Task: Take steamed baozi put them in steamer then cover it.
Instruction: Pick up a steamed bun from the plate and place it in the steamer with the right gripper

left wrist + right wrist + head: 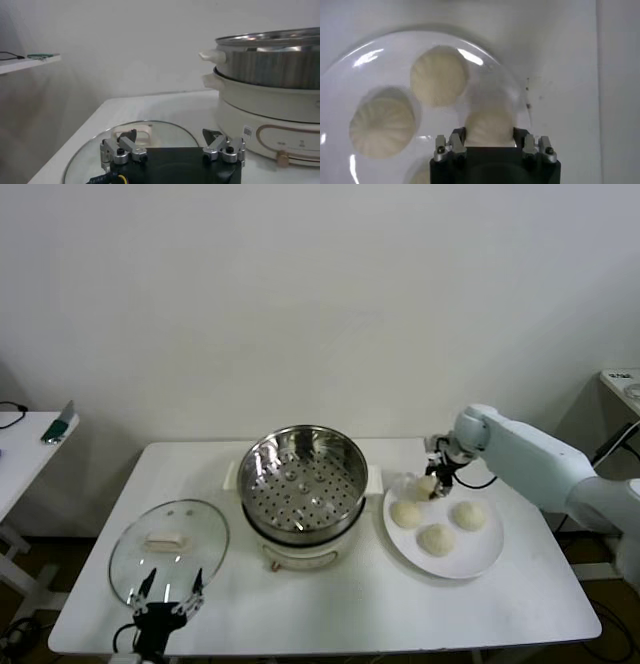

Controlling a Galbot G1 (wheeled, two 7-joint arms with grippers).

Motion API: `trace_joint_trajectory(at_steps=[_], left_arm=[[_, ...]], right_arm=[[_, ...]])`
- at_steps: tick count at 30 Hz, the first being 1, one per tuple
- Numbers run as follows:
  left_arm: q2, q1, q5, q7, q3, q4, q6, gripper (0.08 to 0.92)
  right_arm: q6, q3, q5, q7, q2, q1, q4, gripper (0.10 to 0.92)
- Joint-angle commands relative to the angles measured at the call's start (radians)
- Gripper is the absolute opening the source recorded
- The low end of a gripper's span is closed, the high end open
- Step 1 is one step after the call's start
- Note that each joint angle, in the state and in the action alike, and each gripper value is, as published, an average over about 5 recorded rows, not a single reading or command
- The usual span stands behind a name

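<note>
Steamed baozi (489, 127), a cream-white dough bun, sits gripped in the right hand (490, 145) over the flat white plate (340, 85); left hand (168, 589) open beside the shiny steel steamer (303, 481).

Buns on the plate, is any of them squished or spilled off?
No. Three buns sit whole on the plate, and the right gripper holds the fourth just above it. The steamer stands upright and empty, and the lid lies flat by the left gripper.

Lab: bare wall (300, 284), white table (400, 604).
</note>
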Motion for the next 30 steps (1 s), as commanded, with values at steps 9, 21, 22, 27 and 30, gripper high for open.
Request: trace_joint_trajectory(at_steps=[9,21,22,27,30], left_arm=[[0.007,0.005,0.004,0.0,0.005,-0.013,0.002,0.823],[0.009,0.01,-0.007,-0.001,-0.001,-0.024,-0.002,0.823],[0.008,0.012,-0.008,-0.001,-0.002,-0.026,-0.003,0.823],[0.006,0.023,-0.009,-0.002,0.002,-0.032,-0.01,0.823],[0.004,0.028,-0.009,-0.003,0.005,-0.032,-0.014,0.823]], right_arm=[[0.568,-0.313,0.161,-0.043,0.164,0.63,0.333,0.636],[0.787,-0.318,-0.113,-0.013,0.419,0.447,0.244,0.636],[0.809,-0.303,-0.156,-0.01,0.439,0.414,0.192,0.636],[0.888,-0.243,-0.292,-0.002,0.522,0.296,-0.018,0.636],[0.908,-0.232,-0.308,0.0,0.553,0.253,-0.09,0.636]])
